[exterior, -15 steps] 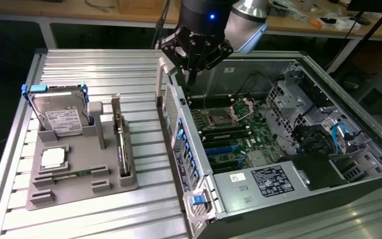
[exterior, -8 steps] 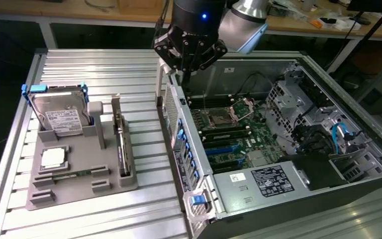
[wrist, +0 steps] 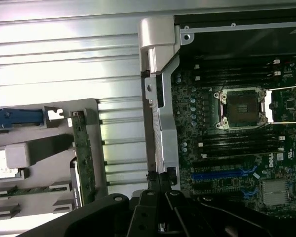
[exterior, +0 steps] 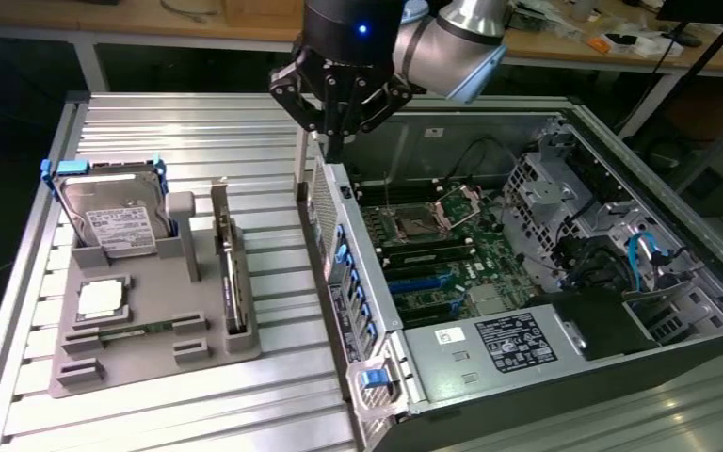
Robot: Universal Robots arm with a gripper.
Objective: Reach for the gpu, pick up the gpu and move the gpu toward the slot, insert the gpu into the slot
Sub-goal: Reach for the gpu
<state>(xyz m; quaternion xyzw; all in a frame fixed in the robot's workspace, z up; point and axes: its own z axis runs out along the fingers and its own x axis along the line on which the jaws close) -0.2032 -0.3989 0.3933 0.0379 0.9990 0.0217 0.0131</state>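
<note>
Hanging over the case, fingers pressed together, the gripper holds nothing; the gpu stands on edge toward the exterior view's left.

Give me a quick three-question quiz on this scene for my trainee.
1. True or false: the claw holds the gpu.
2. The claw hangs above: A) the hard drive, B) the computer case's side wall, C) the processor chip.
3. Fill in: the gpu stands on edge in the grey ____.
Key: 1 false; 2 B; 3 holder.
</note>
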